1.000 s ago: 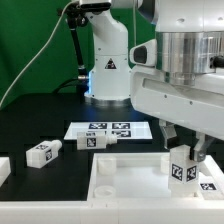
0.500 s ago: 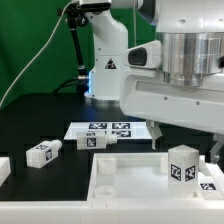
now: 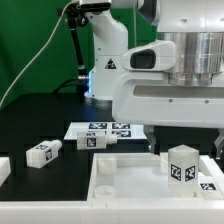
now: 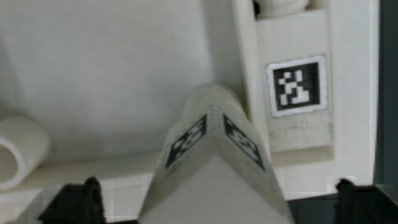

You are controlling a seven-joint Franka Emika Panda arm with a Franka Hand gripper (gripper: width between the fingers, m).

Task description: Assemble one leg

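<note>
One leg (image 3: pixel 183 162), a stubby white block with a black-and-white tag, stands upright in the large white tray-like piece (image 3: pixel 120 182), at its corner on the exterior view's right. My gripper (image 3: pixel 186 142) hangs just above it, open, with one dark finger on each side and neither touching the leg. In the wrist view the leg (image 4: pixel 217 150) rises between my gripper (image 4: pixel 214 205), whose dark fingertips (image 4: pixel 80 200) stand wide apart at either side. A tag on another leg lying at the tray's side (image 4: pixel 297 85) shows beside the leg.
Two loose legs lie on the black table, one (image 3: pixel 42 153) at the exterior view's left and one (image 3: pixel 96 141) in front of the marker board (image 3: pixel 110 129). Another white part (image 3: pixel 3 170) sits at the left edge. The robot base (image 3: pixel 105 70) stands behind.
My gripper has let go of the leg and opened; its fingers were around the leg one second ago. The leg stays upright in the tray.
</note>
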